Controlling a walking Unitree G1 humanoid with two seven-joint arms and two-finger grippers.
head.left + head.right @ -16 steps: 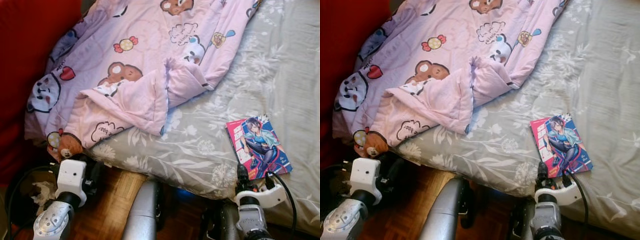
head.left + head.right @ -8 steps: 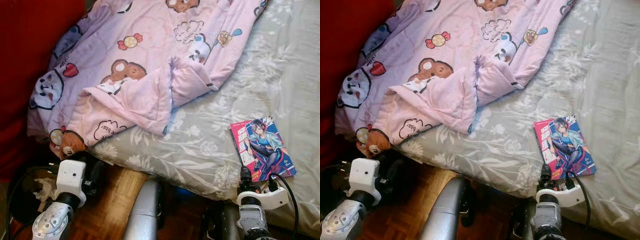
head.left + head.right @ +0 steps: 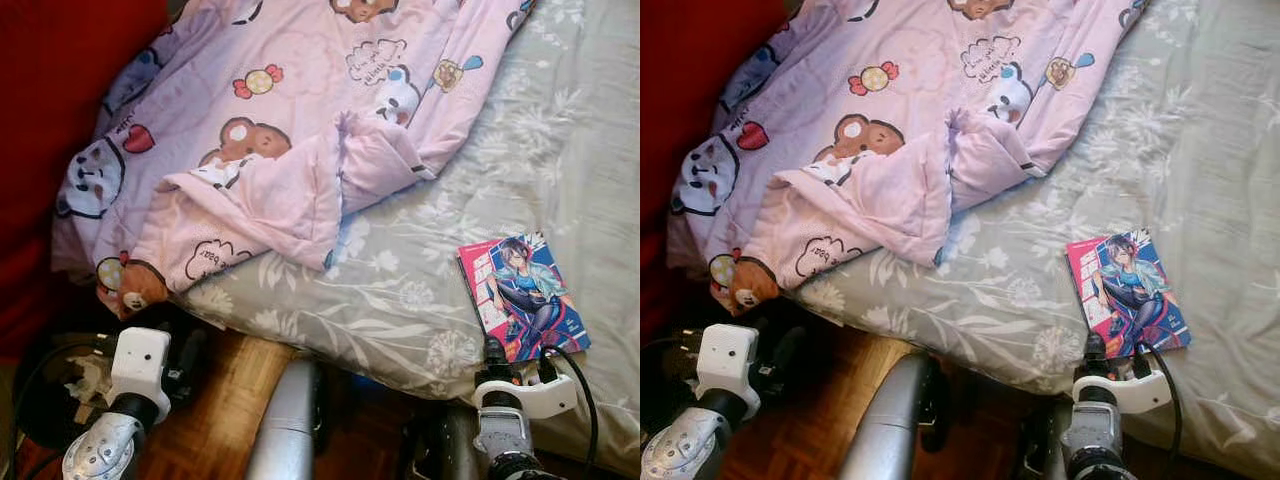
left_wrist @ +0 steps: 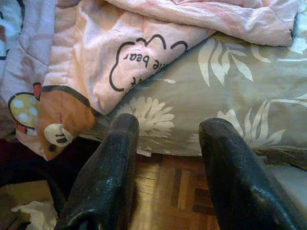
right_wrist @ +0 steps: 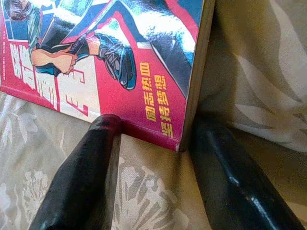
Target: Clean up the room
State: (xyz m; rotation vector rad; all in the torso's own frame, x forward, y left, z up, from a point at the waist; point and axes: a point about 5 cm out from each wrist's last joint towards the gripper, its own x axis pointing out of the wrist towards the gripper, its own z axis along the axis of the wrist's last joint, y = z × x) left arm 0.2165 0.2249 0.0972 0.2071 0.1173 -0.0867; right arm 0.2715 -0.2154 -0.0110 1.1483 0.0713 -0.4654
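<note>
The pink blanket (image 4: 144,52) carries a black cloud outline enclosing the words "le bear", seen upside down in the left wrist view; the start of the line is hidden. The comic book (image 5: 120,62) has yellow Chinese characters on its red cover edge, reading 励志热血 and 坚持梦想.

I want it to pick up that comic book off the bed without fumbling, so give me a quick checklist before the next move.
1. Right gripper open at the comic book: ok.
2. Book corner between its fingers: ok.
3. Book lying flat on the grey floral sheet: ok.
4. Pink bear quilt clear of the book: ok.
5. Left gripper open, holding nothing, by the bed edge: ok.
6. Grip depth enough: cannot tell.
</note>
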